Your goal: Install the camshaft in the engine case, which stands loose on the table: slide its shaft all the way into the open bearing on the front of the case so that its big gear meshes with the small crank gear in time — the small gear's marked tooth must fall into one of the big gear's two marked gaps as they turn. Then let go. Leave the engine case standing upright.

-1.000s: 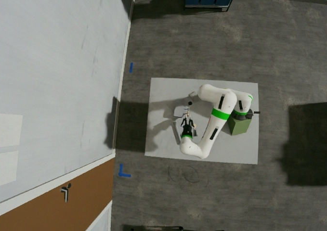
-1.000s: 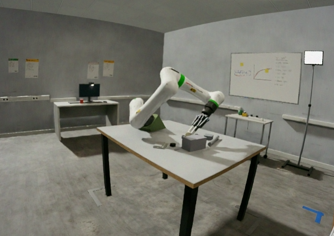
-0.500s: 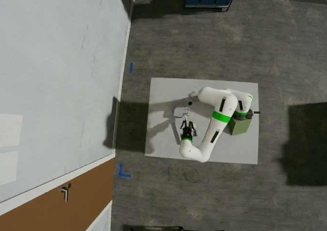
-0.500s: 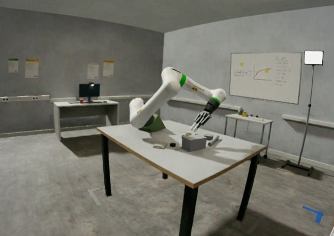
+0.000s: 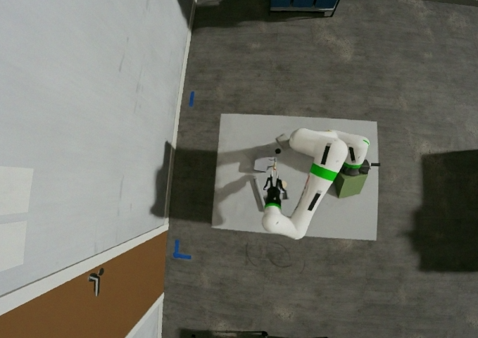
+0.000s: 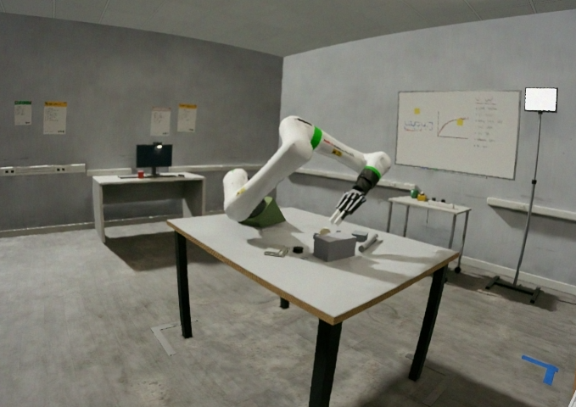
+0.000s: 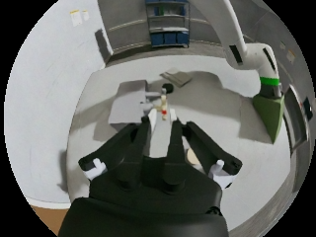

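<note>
The grey engine case [image 6: 333, 246] stands upright on the table; it also shows from above [image 5: 264, 163] and in the wrist view [image 7: 132, 105]. The camshaft [image 7: 162, 102], a thin pale shaft with a red and orange end, sticks out of the case's far side and also shows from above [image 5: 273, 162]. Its gears are too small to make out. My gripper [image 7: 163, 115] [image 6: 338, 218] hangs a little back from the shaft and above the case, tilted down toward it. Its fingers are slightly apart with nothing between them.
A grey bar [image 6: 368, 242] and a small grey block [image 6: 359, 234] lie right of the case. A black disc [image 6: 297, 249] and a metal bracket [image 6: 276, 251] lie left of it. A tan round part [image 5: 284, 183] sits beside the gripper. The green arm base [image 5: 350, 184] stands behind.
</note>
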Robot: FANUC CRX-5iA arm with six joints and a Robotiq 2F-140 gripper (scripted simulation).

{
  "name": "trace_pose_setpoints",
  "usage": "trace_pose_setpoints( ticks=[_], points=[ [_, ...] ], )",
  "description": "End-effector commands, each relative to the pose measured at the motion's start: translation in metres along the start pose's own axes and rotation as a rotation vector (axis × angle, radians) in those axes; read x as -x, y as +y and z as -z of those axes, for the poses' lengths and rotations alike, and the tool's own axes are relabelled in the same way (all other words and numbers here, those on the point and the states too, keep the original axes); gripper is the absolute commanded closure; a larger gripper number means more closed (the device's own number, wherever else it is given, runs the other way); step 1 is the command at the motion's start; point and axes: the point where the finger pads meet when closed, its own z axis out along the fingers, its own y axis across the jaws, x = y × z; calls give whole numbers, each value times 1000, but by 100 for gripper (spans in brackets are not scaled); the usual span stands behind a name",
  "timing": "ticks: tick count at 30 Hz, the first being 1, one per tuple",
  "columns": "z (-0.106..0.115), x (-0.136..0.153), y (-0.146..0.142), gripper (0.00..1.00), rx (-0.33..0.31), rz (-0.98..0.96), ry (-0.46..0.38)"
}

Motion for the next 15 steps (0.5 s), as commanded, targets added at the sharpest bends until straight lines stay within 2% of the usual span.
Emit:
trace_pose_setpoints(
  ticks=[1,15],
  points=[
    [1,-1,0,73,-1,-1,-1],
    [18,-18,0,73,-1,-1,-1]
  ],
)
